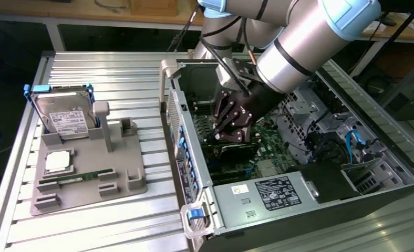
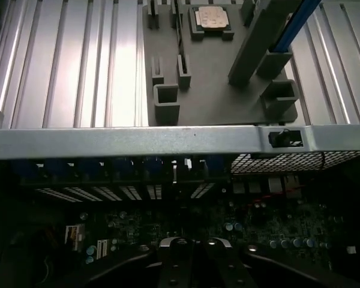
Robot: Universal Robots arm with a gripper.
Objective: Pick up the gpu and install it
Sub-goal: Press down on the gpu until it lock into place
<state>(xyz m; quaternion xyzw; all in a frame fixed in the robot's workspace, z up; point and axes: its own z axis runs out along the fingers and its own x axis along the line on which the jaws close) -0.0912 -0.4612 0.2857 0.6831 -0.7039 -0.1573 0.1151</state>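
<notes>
Mostly done: gripper (image 1: 234, 137), jaws closed, was inside the open computer case (image 1: 193, 173) at frame centre, over a dark gpu (image 1: 236, 152) on the motherboard (image 1: 267, 137). Whether the card was fully seated, couldn't tell.

The hand (image 1: 233, 137) sat low inside the open computer case (image 1: 193, 173), and its tips were lost against the dark boards there, so what lay between them could not be made out. The gpu (image 1: 236, 150) showed only as a dark strip beneath the hand, most of it clear of the hand and the arm (image 1: 298, 47). The arm's upper part ran off the top edge of the exterior view. In the wrist view the motherboard (image 2: 258, 222) lay in deep shadow, its parts too dim to name, and the hand (image 2: 191, 264) was cut by the lower edge. The hard drive (image 1: 65, 119) label was too small to read.
</notes>
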